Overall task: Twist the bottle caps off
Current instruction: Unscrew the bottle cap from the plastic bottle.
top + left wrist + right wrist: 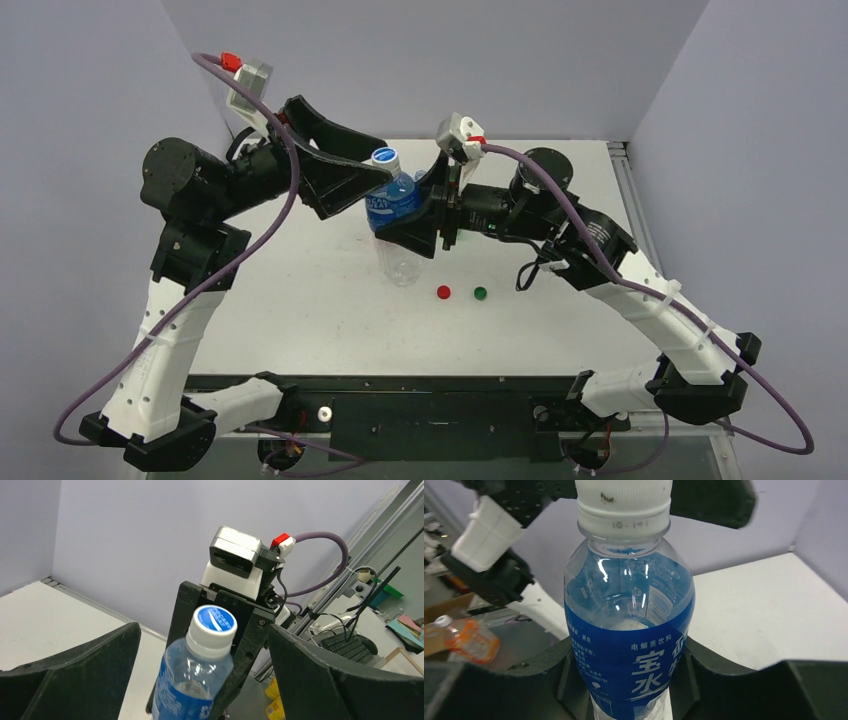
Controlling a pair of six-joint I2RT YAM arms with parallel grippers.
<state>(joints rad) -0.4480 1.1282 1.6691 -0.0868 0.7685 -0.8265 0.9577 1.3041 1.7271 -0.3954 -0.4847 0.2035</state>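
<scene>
Right gripper (405, 222) clamps the blue-label bottle (629, 630) at its label, steadying it upright for unscrewing; left gripper (375, 168) gapes wide astride the bottle's cap (215, 622), seemingly clear of it.

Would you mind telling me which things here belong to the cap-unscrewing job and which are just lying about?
Job:
- blue-label bottle
- whitish-blue cap, on it
- red cap and green cap, loose on the table

Lying about:
- keyboard, beyond the table
</scene>
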